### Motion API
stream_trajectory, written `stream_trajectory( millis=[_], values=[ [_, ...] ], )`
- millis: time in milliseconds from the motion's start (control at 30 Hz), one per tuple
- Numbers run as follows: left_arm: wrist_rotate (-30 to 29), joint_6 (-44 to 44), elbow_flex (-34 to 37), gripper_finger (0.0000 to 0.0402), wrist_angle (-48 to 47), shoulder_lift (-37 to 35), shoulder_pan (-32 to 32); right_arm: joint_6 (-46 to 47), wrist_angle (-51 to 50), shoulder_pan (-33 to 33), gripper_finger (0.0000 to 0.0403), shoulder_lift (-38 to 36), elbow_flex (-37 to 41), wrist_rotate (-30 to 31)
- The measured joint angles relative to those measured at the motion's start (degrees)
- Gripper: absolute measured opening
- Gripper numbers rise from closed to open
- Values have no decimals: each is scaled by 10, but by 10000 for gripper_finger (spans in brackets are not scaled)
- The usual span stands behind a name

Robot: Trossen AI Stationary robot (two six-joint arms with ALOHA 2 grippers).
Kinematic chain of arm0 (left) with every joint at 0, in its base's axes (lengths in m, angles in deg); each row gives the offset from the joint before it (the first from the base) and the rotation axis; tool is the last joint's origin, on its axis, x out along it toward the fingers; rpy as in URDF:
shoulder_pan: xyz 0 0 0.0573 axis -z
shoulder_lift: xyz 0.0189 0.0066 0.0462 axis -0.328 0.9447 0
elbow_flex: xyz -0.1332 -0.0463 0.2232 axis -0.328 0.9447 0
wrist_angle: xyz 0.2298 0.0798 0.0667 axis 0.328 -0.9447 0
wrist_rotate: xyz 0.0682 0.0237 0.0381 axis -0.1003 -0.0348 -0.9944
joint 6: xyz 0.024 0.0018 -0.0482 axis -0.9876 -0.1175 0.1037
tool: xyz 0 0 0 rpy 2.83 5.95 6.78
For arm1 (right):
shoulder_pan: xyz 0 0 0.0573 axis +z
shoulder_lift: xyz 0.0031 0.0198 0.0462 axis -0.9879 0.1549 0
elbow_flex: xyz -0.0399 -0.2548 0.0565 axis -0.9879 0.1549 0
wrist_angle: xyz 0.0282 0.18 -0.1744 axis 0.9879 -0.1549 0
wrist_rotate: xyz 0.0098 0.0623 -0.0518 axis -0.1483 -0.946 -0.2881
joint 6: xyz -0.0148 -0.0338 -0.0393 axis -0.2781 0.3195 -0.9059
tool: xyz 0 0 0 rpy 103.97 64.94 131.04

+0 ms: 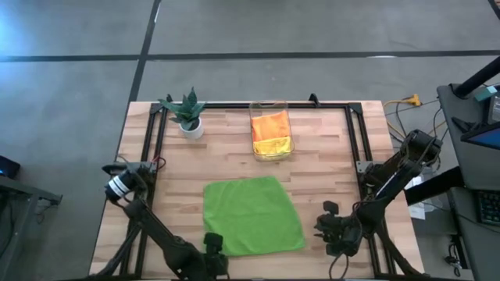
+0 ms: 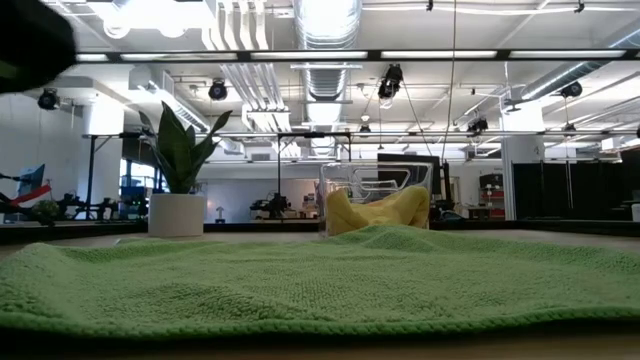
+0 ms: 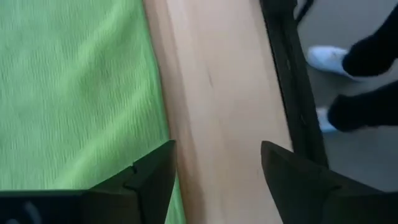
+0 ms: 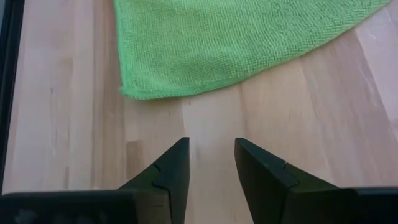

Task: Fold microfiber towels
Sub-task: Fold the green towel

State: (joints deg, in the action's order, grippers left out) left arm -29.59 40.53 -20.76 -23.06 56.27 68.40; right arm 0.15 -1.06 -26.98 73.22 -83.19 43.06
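Note:
One lime green microfiber towel [image 1: 251, 216] lies spread flat on the wooden table's middle, seen close up in the low view [image 2: 320, 285]. An orange and a yellow towel sit in a clear bin [image 1: 270, 134] at the far side. My left gripper [image 1: 212, 245] stands open at the green towel's near left corner. In its wrist view [image 3: 217, 171] one finger is over the cloth's edge [image 3: 158, 124] and the other over bare wood. My right gripper [image 4: 211, 149] is open over bare wood, just short of the towel's near right corner [image 4: 134, 92], and also shows in the high view [image 1: 332, 228].
A small potted plant [image 1: 190, 117] stands at the far left. A black frame rail [image 1: 355, 140] runs around the tabletop. A person's shoes [image 3: 329, 59] show on the floor beyond the table's edge. Bare wood lies on both sides of the green towel.

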Motion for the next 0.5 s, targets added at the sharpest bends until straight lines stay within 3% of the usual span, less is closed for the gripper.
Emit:
stream_trajectory(
  millis=[167, 500],
  values=[
    [3, 67, -11, 211, -107, -7, 1, 0, 14, 0, 121, 0, 7, 0],
    [30, 160, 18, 210, -152, -6, 1, 20, 28, 2, 118, 0, 13, -4]
  ],
)
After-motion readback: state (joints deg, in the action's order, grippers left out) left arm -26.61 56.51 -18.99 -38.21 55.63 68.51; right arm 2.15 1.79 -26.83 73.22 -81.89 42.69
